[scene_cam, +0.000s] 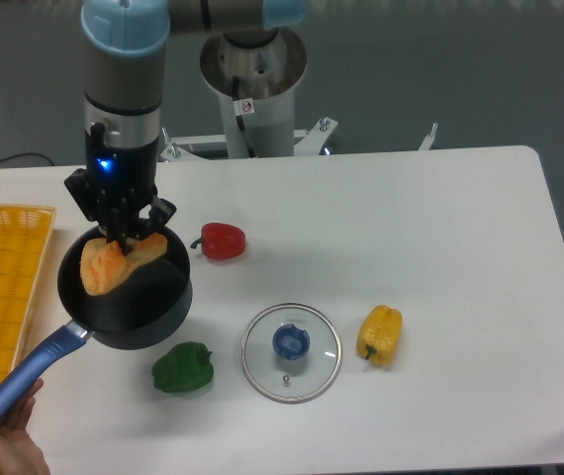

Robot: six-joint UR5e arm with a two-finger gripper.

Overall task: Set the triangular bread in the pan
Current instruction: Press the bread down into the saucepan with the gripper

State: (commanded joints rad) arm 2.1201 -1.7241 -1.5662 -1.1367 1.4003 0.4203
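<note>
Single fixed view, from above and in front of the tabletop.

Writing: none legible. A small round red-and-white sticker sits on the arm's base column; its symbol is too small to read. A blue light glows on the wrist above the claw.

Claw: closed on the bread, gripping its upper edge. The bread hangs tilted over the pan, its lower tip inside the rim on the left side; whether it touches the pan's inside I cannot tell.

Pan: near the left part of the tabletop, blue handle running down-left. A hand at the bottom left corner holds the handle's end.

Neighbours:
- Red pepper, just right of the pan's rim, apart from it.
- Green pepper, just below-right of the pan.
- Glass lid with blue knob, lying flat, right of the green pepper.
- Yellow pepper, just beside the lid on its right.
- Yellow tray at the left edge, close to the pan's left wall.

Edges and room: the tabletop's right half, beyond the yellow pepper, is bare white surface except for a black object at the lower right edge. The pan is hemmed by tray, red pepper and green pepper on three sides.
</note>
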